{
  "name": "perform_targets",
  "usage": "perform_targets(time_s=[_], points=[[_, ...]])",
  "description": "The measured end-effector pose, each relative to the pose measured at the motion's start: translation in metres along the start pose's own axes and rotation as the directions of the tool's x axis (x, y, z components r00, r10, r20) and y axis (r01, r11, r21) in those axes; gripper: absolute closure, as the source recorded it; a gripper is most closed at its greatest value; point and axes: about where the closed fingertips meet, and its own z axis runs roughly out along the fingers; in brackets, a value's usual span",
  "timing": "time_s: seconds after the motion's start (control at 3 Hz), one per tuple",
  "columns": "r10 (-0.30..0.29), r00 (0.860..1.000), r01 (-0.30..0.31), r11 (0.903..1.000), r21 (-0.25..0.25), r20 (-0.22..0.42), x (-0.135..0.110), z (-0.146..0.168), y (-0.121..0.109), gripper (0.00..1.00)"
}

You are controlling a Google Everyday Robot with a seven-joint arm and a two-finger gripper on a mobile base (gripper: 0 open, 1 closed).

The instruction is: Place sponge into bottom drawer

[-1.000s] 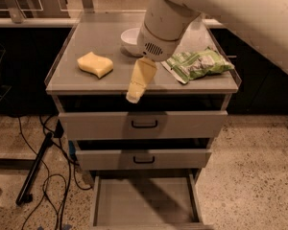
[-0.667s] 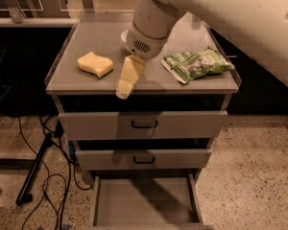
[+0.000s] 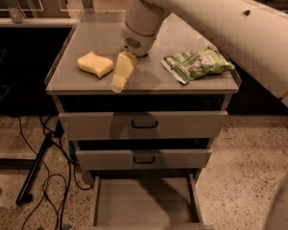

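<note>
Lettering on green packet (image 3: 197, 64): too small to read.

Bench (image 3: 96, 32): flat grey top of a metal cabinet, three drawers below. Floor (image 3: 245, 176): speckled terrazzo. Black cables (image 3: 53, 195) and a dark pole lying left of the cabinet. Background behind the bench dim, furniture there not identifiable.

Counts: 1 sponge, 1 packet, 3 drawers, 2 dark handles, 1 white arm.

Sponge (image 3: 95, 64): pale yellow, wavy sides, lying flat on the bench, left-front area, not held. Packet on the right side of the bench, well apart from the sponge.

Gripper (image 3: 117, 86): yellowish, at the end of the white arm (image 3: 221, 18), angled down toward the front edge of the bench. Just right of the sponge, between sponge and packet. Narrow gap to the sponge, no contact visible. Open or closed: cannot tell from this angle. Contact with the bench: none.

Top drawer (image 3: 105, 126) and middle drawer (image 3: 110, 159): grey fronts, one dark handle each. Bottom drawer (image 3: 134, 202): pulled out at the cabinet foot, shallow grey tray, plain flat floor in view, below, forward and to the right of the sponge's position on the bench.
</note>
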Motion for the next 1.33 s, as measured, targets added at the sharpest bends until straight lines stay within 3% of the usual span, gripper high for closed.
perform_targets(time_s=[0.67, 1.0, 1.33], points=[[0.014, 1.0, -0.014, 0.9995, -0.03, -0.009, -0.008, 0.029, -0.027, 0.0], [0.015, 1.0, -0.015, 0.9989, -0.044, 0.001, -0.009, 0.029, -0.025, 0.0], [-0.007, 1.0, 0.008, 0.9993, -0.038, 0.018, -0.031, -0.003, -0.017, 0.0]])
